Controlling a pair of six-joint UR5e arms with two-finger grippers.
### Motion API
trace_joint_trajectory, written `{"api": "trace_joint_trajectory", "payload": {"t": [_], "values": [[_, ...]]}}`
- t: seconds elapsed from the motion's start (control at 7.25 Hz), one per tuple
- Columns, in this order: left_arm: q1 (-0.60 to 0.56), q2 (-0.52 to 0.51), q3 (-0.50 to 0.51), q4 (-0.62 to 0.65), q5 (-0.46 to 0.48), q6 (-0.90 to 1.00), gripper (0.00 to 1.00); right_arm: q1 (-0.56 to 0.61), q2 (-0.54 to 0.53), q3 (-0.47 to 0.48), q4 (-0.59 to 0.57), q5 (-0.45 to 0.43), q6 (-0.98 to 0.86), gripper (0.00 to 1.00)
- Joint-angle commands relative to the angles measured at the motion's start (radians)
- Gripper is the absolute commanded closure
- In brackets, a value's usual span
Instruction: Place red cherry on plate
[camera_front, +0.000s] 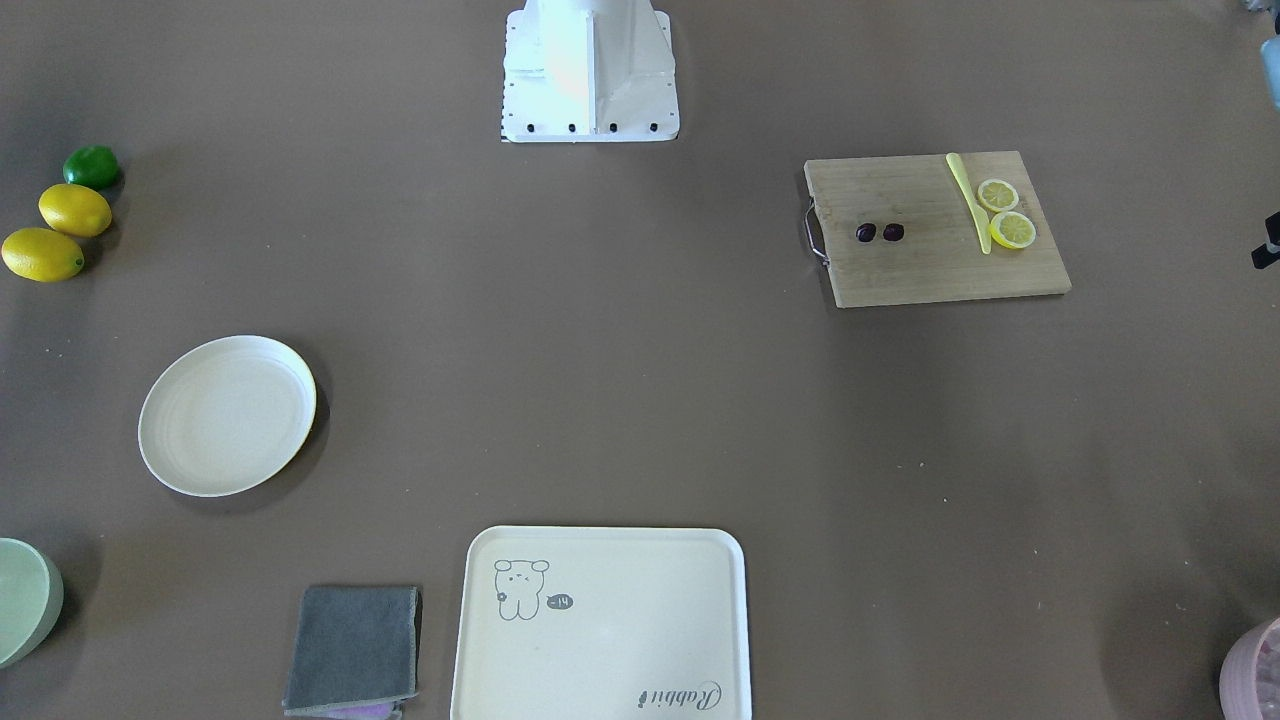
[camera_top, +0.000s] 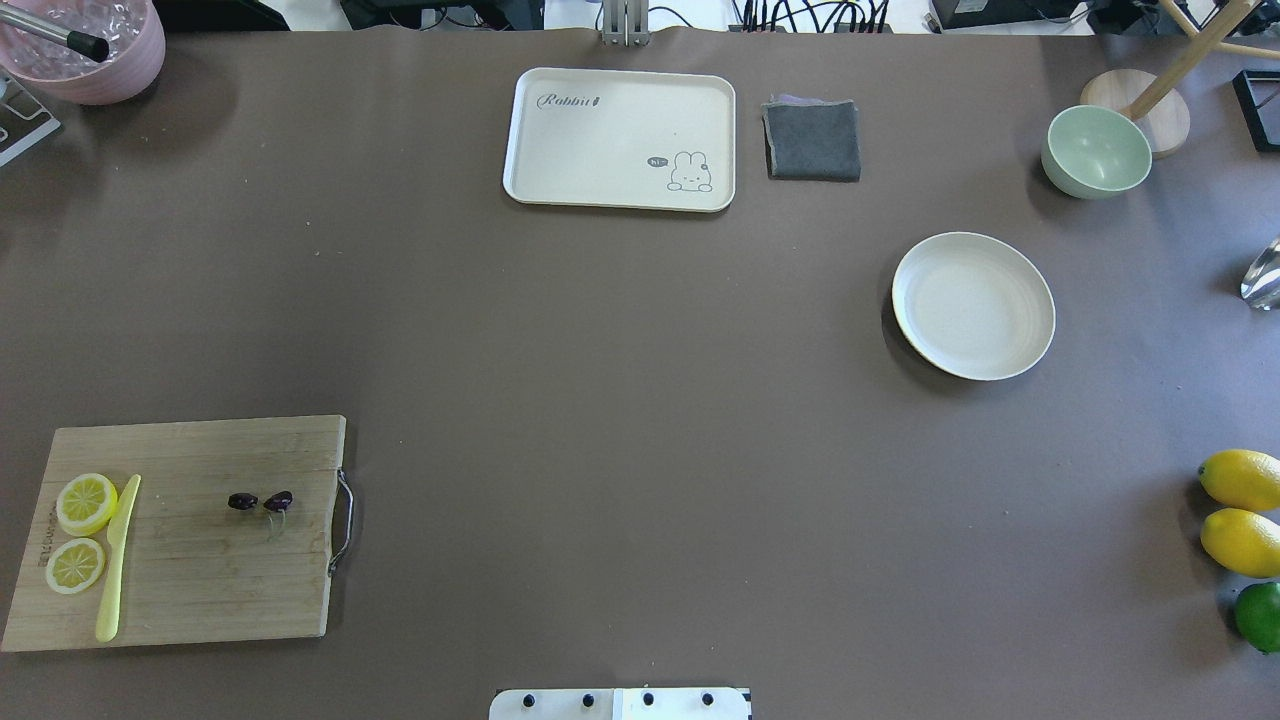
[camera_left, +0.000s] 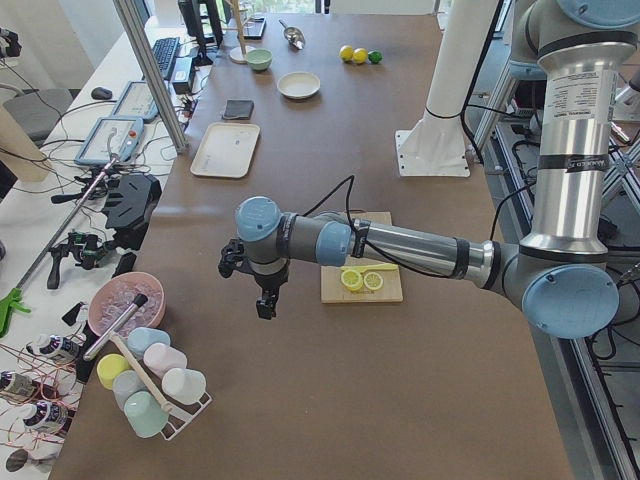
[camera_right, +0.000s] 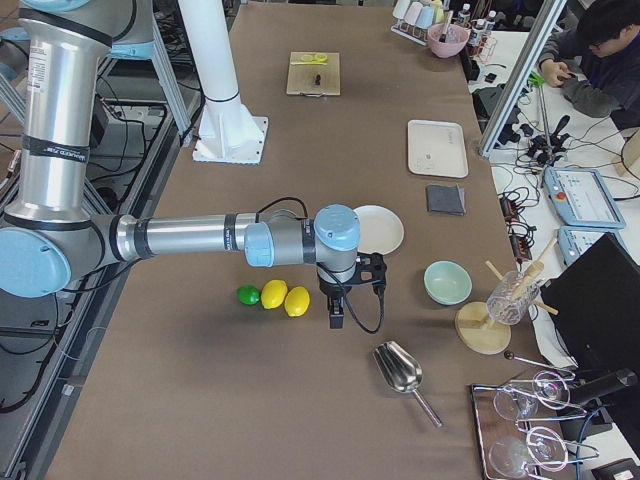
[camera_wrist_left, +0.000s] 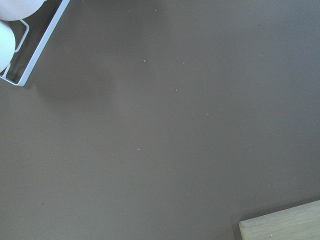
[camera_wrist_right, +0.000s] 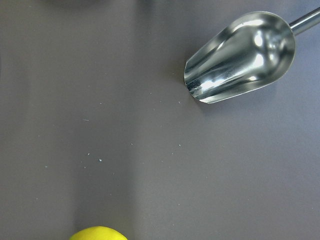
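Note:
The red cherry (camera_front: 879, 232) (camera_top: 260, 500), two dark maroon fruits on a thin green stem, lies on a wooden cutting board (camera_front: 935, 260) (camera_top: 190, 580). The cream-white plate (camera_front: 228, 415) (camera_top: 973, 305) sits empty across the table. My left gripper (camera_left: 265, 305) hangs over bare table beyond the board's end, away from the cherry. My right gripper (camera_right: 336, 318) hangs beside the lemons, a little short of the plate (camera_right: 385, 230). Only the side views show the grippers, and both are open. Neither wrist view shows fingers.
Lemon slices (camera_top: 85, 503) and a yellow knife (camera_top: 117, 560) share the board. A cream tray (camera_top: 620, 138), grey cloth (camera_top: 812, 140) and green bowl (camera_top: 1096, 150) stand at the far side. Two lemons (camera_top: 1240, 510), a lime (camera_top: 1258, 615) and a metal scoop (camera_wrist_right: 240, 55) lie near my right gripper.

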Motion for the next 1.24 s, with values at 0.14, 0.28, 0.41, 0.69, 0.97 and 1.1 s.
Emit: {"api": "trace_joint_trajectory", "payload": {"t": [0.14, 0.28, 0.41, 0.69, 0.97, 1.1], "values": [[-0.002, 0.012, -0.023, -0.002, 0.000, 0.003, 0.02, 0.000, 0.000, 0.003, 0.000, 0.000, 0.002, 0.00], [-0.002, 0.012, -0.026, -0.002, 0.000, 0.006, 0.02, 0.000, 0.000, 0.003, 0.000, 0.000, 0.002, 0.00], [-0.002, 0.011, -0.029, -0.002, 0.000, 0.003, 0.02, 0.000, 0.000, 0.003, 0.000, 0.000, 0.006, 0.00], [-0.002, 0.002, -0.032, -0.002, 0.000, 0.003, 0.02, 0.000, -0.006, 0.007, 0.074, -0.008, 0.003, 0.00], [-0.002, -0.008, -0.086, -0.006, 0.000, -0.005, 0.02, 0.000, -0.023, -0.005, 0.304, -0.008, 0.012, 0.00], [-0.005, -0.024, -0.094, -0.023, 0.000, -0.006, 0.02, 0.011, -0.026, -0.004, 0.378, -0.014, 0.012, 0.00]]}}
